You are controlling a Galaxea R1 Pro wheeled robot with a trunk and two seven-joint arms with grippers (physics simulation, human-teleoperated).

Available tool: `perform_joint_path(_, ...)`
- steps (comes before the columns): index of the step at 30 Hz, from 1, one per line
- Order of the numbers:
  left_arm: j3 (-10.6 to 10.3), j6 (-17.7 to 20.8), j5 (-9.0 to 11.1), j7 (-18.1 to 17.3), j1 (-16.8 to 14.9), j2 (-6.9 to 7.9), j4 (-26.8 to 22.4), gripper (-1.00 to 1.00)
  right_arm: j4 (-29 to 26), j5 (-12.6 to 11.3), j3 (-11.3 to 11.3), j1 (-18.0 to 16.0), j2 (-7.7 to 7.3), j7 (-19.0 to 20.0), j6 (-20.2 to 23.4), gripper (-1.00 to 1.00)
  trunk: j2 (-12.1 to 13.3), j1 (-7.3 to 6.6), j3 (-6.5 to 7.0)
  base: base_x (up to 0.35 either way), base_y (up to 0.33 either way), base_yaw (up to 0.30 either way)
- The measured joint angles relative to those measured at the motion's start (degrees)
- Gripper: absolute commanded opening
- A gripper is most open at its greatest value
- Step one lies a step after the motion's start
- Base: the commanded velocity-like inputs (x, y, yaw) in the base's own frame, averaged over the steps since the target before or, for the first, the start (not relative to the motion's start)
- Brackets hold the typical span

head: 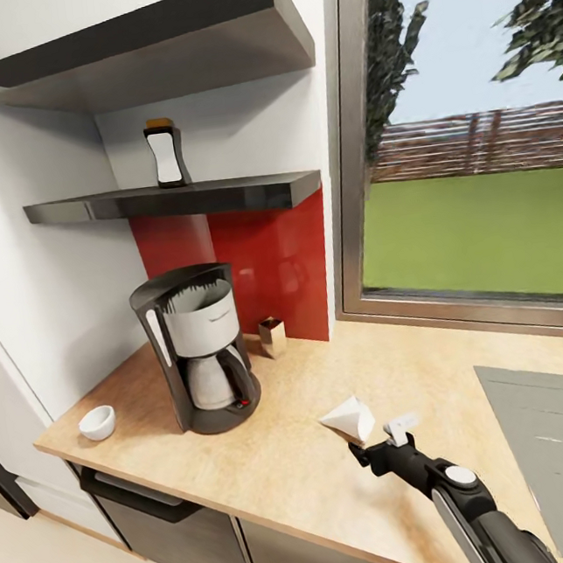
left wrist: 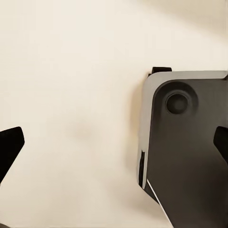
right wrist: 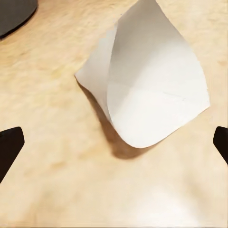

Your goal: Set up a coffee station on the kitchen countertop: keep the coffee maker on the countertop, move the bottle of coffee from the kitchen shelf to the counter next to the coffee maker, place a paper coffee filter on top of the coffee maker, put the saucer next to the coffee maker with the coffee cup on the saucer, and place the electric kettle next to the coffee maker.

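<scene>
One coffee maker (head: 199, 349) stands on the one worktop (head: 303, 455), with one carafe (head: 213, 380) in it. One paper filter (head: 349, 419) lies just in front of the right arm's jaws (head: 377, 440); the right wrist view shows the same single filter (right wrist: 152, 85) between and beyond the jaw tips. One small white cup (head: 97, 423) sits far from those jaws, past the coffee maker. One small brown box (head: 272, 335) stands by the red wall panel. Two dark shelves hang above: one lower shelf (head: 183, 198) carrying one bottle (head: 166, 155), and one upper shelf (head: 148, 56). One window (head: 479, 169) is beside them.
</scene>
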Motion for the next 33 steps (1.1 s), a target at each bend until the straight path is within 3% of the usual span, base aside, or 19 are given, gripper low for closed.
perform_joint_path(6,-0.02,0.0,0.0,0.0,0.0,0.03,0.0,1.0,0.59,-0.05,2.1,0.0,-0.1,0.04,-0.11,1.0,0.0,0.0,0.0,0.005,0.0,0.0)
perform_joint_path(33,-0.02,0.0,0.0,0.0,0.0,0.08,0.0,1.0,0.3,-0.15,2.4,0.01,-0.16,0.09,-0.13,1.0,0.0,-0.02,0.0,0.07,0.0,0.0)
